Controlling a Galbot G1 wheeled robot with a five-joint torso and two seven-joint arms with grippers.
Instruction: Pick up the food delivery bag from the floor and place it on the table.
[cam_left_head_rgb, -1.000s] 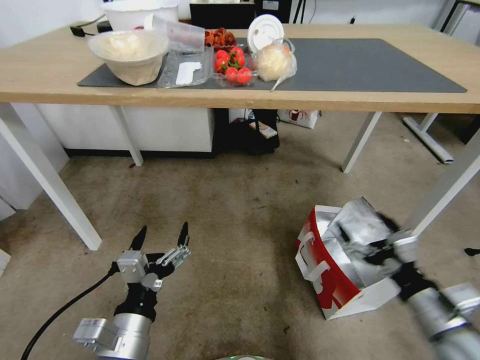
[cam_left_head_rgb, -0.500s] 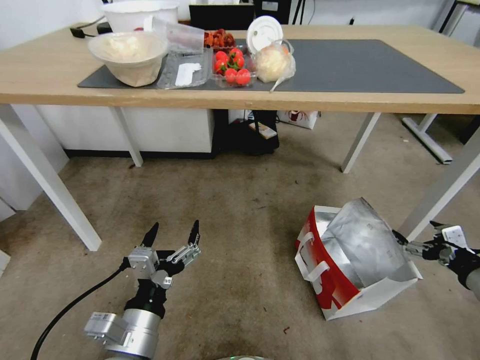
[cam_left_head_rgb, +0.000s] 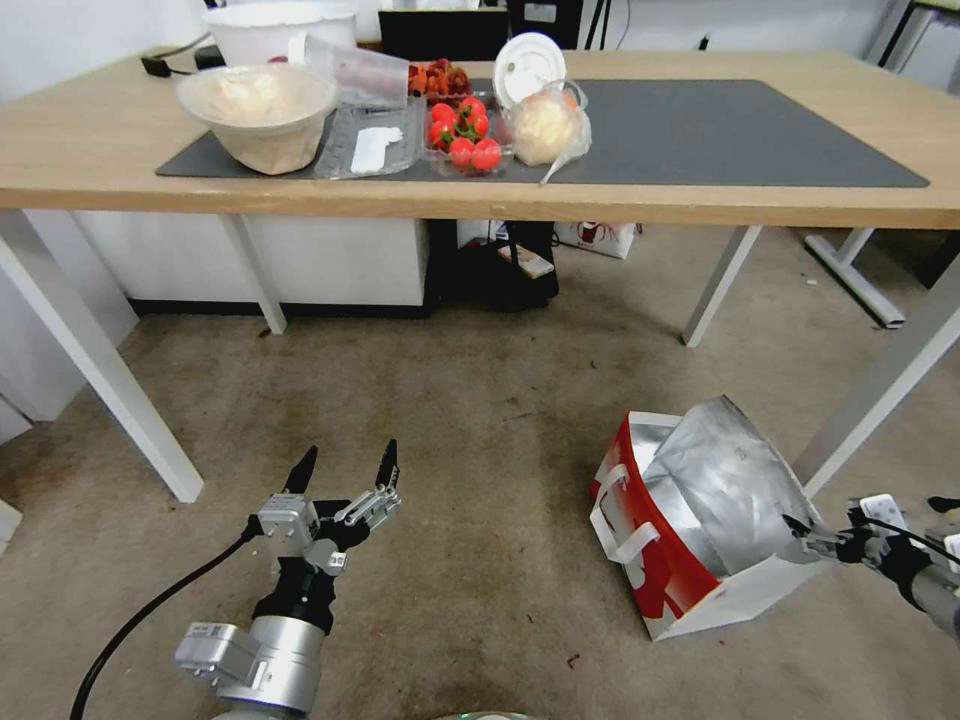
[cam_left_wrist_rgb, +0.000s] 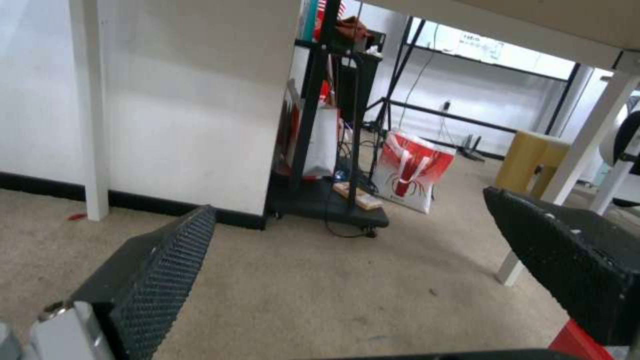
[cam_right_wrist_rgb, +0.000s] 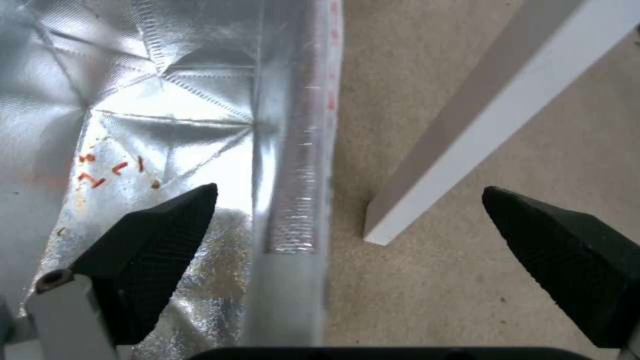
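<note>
The food delivery bag (cam_left_head_rgb: 700, 520) sits tilted on the floor (cam_left_head_rgb: 480, 440) at the robot's 2 o'clock; with the right gripper (cam_right_wrist_rgb: 347, 220) fingers apart astride its foil rim, a closing pinch could tear or crumple the thin wall.

The food delivery bag (cam_left_head_rgb: 690, 530) lies on the floor (cam_left_head_rgb: 480, 450) before the bench (cam_left_head_rgb: 90, 150), beside its right leg (cam_left_head_rgb: 880, 385).

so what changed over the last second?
The right tool moved right and down from above the food delivery bag, to the bag's right edge, open, holding nothing. The bag stays on the floor; the left tool shifted only slightly, open.
</note>
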